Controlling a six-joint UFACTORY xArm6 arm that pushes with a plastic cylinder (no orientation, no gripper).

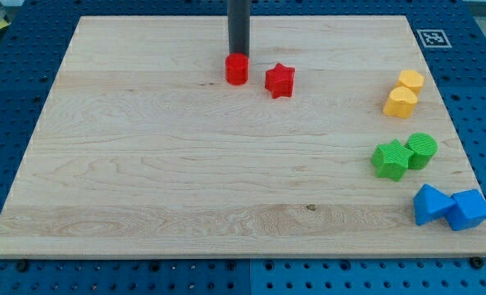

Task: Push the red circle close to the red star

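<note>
While my tip (238, 54) touches the smooth red circle (237, 69) from above at upper centre, holding nothing, the red star (280, 80) sits just right on pale wooden board (185, 180).

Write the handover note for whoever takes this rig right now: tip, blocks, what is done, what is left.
My tip: at the top edge of the red circle, just behind it toward the view's top; contact cannot be confirmed.
Red circle: near the board's top centre, just left of the red star, with a narrow gap between them.
Done: the circle already sits close to the star.
Left: at most a short nudge toward the view's right to close the gap.
Yellow, green and blue pairs sit along the right edge, out of the way.
</note>
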